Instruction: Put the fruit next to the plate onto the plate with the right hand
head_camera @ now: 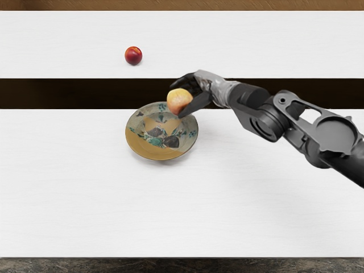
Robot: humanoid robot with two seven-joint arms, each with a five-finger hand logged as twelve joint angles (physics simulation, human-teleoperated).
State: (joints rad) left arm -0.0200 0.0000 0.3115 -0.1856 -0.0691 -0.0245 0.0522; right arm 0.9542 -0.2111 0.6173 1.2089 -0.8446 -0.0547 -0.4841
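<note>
A round ochre plate (136,145) with a green and dark painted pattern lies on the near white table, left of centre. My right hand (187,94) reaches in from the right edge, fingers curled around a yellow-orange fruit (178,100). The fruit hangs just above the plate's far right rim, clear of the surface. A second fruit, a red apple (133,55), rests on the far white table, well behind the plate. No left arm shows.
A dark gap (68,93) separates the far table from the near white table (182,216). The right forearm and its bulky joints (318,133) stretch across the right side above the near table.
</note>
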